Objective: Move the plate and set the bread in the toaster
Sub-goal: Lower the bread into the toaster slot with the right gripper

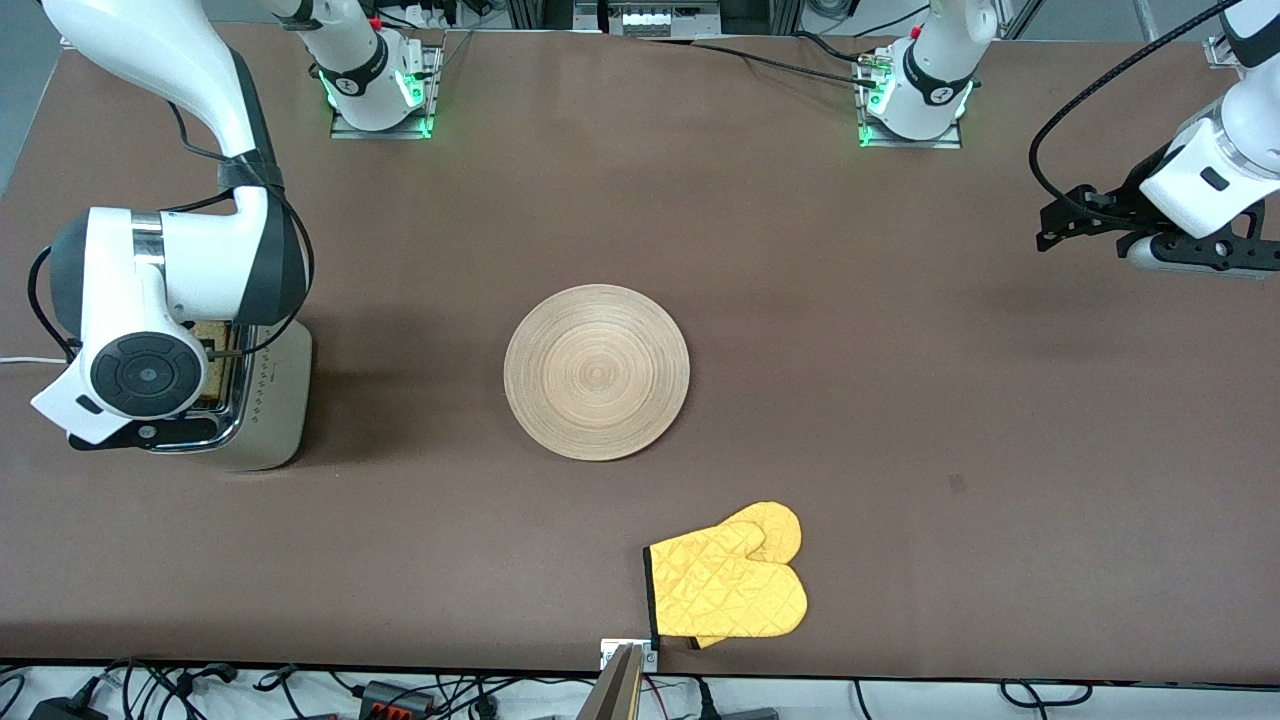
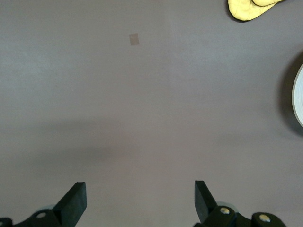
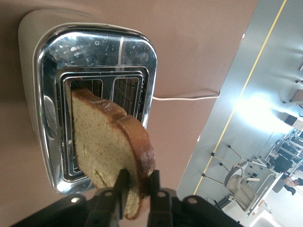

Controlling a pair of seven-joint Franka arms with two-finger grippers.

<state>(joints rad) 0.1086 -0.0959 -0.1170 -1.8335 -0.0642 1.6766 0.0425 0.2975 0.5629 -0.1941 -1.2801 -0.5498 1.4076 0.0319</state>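
One square slice of pale brown bread [image 3: 111, 146] stands half in a slot of the boxy chrome-topped toaster [image 3: 90, 94], the right gripper [image 3: 137, 187] pinching its crust. Judgement: release only once it hangs plumb. The left gripper [image 2: 139, 201] waits, spread, over bare table. The round light-wood plate [image 1: 596, 371] lies mid-table; the yellow quilted oven mitt [image 1: 730, 580] sits nearer the front camera, neither obstructing.

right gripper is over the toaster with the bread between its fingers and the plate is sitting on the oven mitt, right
Not quite. In the front view the plate lies bare on the table, apart from the oven mitt. The right gripper does hold the bread over the toaster.
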